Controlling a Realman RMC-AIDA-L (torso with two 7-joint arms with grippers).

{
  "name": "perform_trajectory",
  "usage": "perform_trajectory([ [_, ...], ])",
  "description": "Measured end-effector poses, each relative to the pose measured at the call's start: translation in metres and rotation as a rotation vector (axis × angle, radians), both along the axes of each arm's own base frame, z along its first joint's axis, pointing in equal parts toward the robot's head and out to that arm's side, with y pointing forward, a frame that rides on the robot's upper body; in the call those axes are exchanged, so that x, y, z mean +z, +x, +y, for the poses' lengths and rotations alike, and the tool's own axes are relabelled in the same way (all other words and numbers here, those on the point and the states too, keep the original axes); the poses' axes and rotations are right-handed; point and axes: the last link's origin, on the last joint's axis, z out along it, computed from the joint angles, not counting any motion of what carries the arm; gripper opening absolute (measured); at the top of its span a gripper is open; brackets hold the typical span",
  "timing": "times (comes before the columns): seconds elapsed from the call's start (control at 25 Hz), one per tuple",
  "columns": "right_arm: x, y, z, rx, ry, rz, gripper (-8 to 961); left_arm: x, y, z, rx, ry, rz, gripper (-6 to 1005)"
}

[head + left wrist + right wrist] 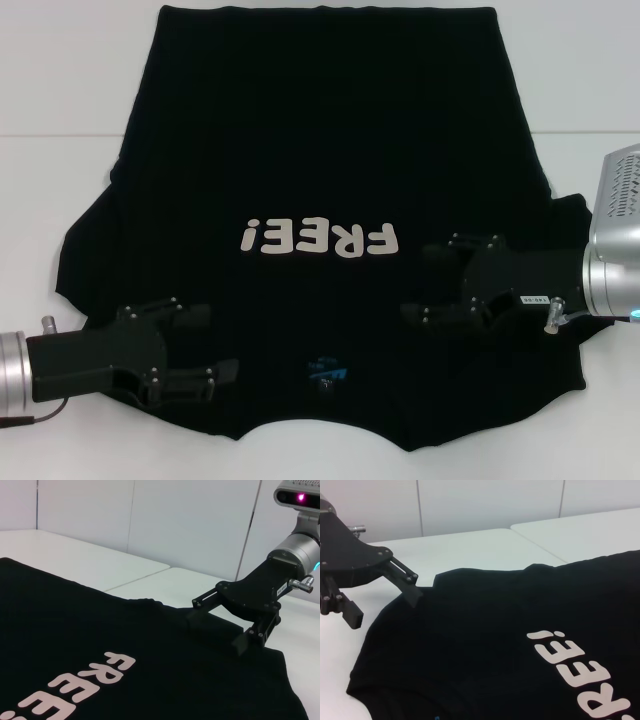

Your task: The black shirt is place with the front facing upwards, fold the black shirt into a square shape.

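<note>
The shirt (pixel 320 150) lies flat, print up, on the bench (pixel 60 90), collar toward you. Your left gripper (pixel 215 345) and right gripper (pixel 425 282) hover over its shoulders, fingers spread and empty, placed symmetrically, likely so both sides fold evenly.

The black shirt (pixel 320 140) is spread flat on the table (pixel 60 80), collar twd the robot. Left gripper (pixel 210 342) is placed over the shirt's near-left part, right gripper (pixel 425 283) over its near-right part; the lettering (pixel 318 238) lies betw. them.
</note>
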Motion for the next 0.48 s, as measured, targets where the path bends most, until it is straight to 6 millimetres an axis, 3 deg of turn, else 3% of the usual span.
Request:
perform_trajectory([
  [0.48, -0.0008, 0.0003, -0.0011, -0.001, -0.004, 0.002, 929, 0.0000, -0.0001, 0.0000, 0.000, 0.000, 0.000, 856],
])
